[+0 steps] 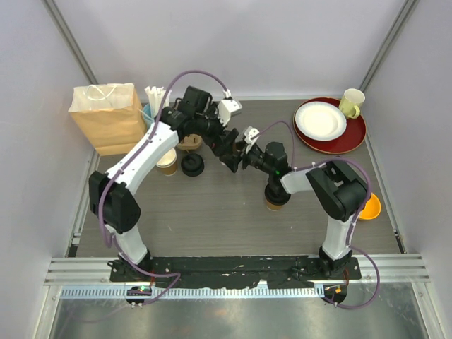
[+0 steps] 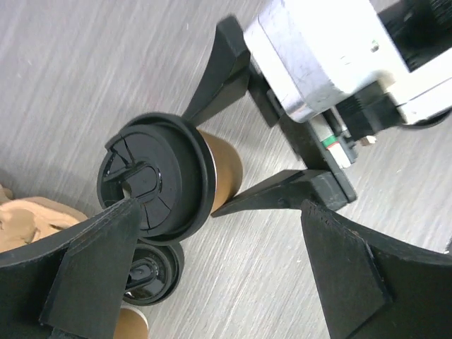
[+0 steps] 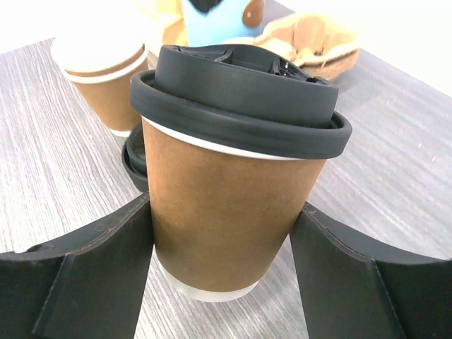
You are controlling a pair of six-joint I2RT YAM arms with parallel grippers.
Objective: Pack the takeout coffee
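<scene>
A brown kraft coffee cup (image 3: 226,212) with a black lid (image 2: 152,180) is held above the grey table. My right gripper (image 3: 222,215) is shut on its sides, low on the wall. My left gripper (image 2: 222,236) is wide open and empty, hovering just above and beside that cup. In the top view both grippers meet mid-table, left (image 1: 224,145) and right (image 1: 237,157), and hide this cup. A second kraft cup (image 1: 167,163) stands to the left with no black lid; it also shows in the right wrist view (image 3: 102,78). A loose black lid (image 1: 192,165) lies beside it.
A kraft paper bag (image 1: 107,116) stands back left, with a light-blue cup of straws (image 1: 150,106) and a cardboard carrier (image 1: 189,141) near it. A brown cup-like object (image 1: 275,201) sits under my right forearm. A red tray (image 1: 353,138), white plate, yellow mug (image 1: 352,102) and orange bowl (image 1: 370,207) are right.
</scene>
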